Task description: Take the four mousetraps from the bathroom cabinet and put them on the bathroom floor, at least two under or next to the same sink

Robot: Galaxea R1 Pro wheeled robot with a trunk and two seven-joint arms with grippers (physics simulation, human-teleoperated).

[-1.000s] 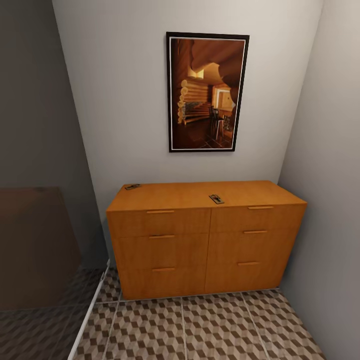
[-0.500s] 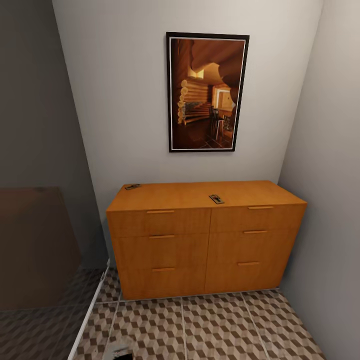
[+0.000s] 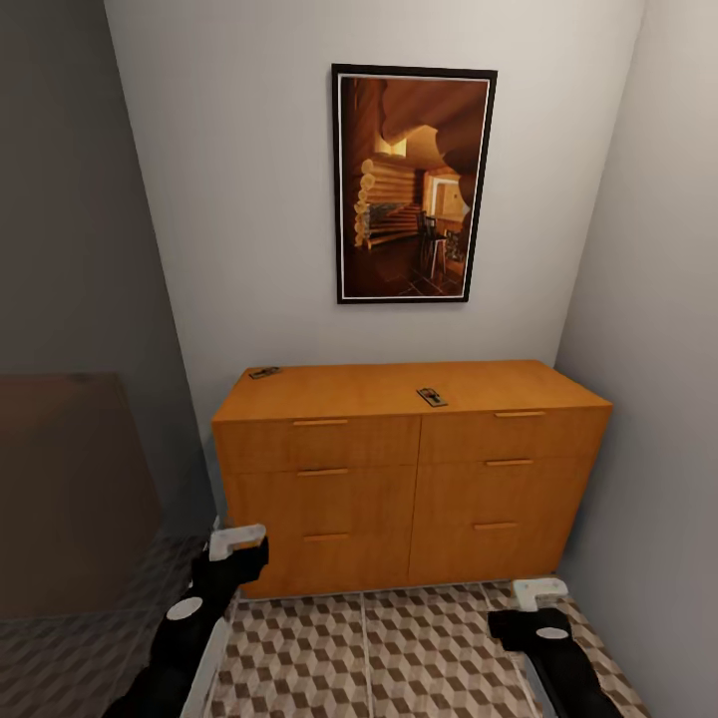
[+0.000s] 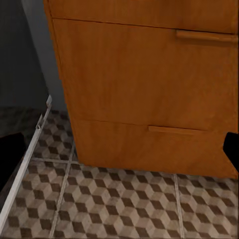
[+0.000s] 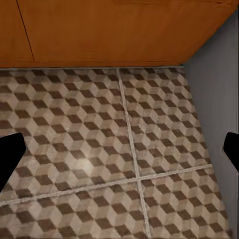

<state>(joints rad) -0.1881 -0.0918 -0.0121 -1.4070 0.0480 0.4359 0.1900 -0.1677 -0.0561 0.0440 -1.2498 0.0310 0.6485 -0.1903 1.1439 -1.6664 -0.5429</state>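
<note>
- The cabinet (image 3: 409, 469) stands unmoved on the tiled floor (image 3: 399, 648).
- The left hand (image 3: 236, 543) and right hand (image 3: 538, 592), absent a second ago, have risen into view, fingers apart and empty.
- Two mousetraps (image 3: 432, 397) (image 3: 264, 373) lie on the cabinet top.

Cabinet (image 3: 409, 469) fills alcove between walls; open tiled floor (image 3: 399, 648) before it.
</note>
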